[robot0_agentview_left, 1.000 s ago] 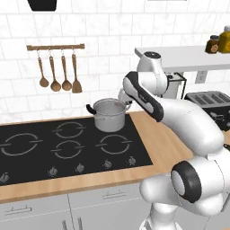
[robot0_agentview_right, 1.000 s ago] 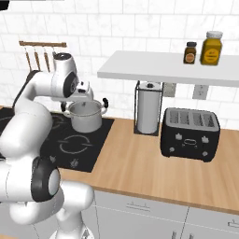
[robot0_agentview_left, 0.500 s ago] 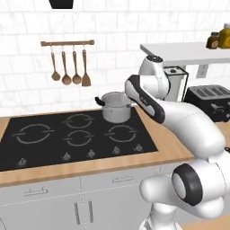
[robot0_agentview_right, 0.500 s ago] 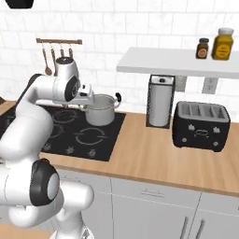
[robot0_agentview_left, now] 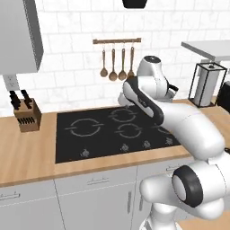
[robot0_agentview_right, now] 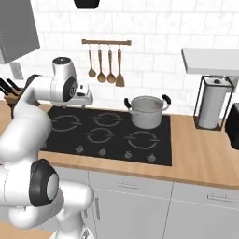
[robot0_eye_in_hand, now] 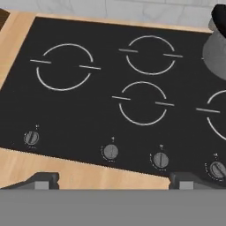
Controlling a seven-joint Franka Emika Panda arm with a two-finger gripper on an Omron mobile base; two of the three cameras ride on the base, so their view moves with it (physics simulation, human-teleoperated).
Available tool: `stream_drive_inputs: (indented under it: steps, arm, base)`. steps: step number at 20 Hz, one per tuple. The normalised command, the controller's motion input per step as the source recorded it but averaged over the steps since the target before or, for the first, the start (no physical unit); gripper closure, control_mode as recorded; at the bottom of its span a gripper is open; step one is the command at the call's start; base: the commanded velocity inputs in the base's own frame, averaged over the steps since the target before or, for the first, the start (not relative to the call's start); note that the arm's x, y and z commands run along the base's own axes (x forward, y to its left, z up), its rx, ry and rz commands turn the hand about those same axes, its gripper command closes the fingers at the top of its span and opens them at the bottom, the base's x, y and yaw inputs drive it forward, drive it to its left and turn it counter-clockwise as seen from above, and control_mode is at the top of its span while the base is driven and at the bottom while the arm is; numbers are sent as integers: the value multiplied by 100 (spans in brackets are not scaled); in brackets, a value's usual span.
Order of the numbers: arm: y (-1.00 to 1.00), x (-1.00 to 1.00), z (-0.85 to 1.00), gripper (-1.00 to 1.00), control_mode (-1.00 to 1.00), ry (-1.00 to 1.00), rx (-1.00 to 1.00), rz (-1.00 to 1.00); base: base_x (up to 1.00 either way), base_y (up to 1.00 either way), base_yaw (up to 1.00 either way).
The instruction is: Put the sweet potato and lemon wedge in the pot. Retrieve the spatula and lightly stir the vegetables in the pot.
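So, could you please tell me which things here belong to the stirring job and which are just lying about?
For the job:
- pot
- hanging utensils, perhaps including the spatula
- end effector, open, empty

Lying about:
- knife block
- paper towel holder
- cooktop knobs

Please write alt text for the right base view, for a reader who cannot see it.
A steel pot stands on the back right burner of a black cooktop. The white robot arm reaches over the cooktop's left side, and wooden utensils hang on the wall behind.
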Motion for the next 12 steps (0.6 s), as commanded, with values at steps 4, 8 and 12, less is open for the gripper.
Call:
stream_drive_inputs:
  steps: [4,8,12]
  arm:
    - [0,0,0,-100,100,0,0,0]
    - [0,0,0,-100,100,0,0,0]
    - [85,-34,-16,-100,-100,0,-1,0]
  base:
    - [0,100,-16]
    - [0,100,-13]
    - [0,0,0]
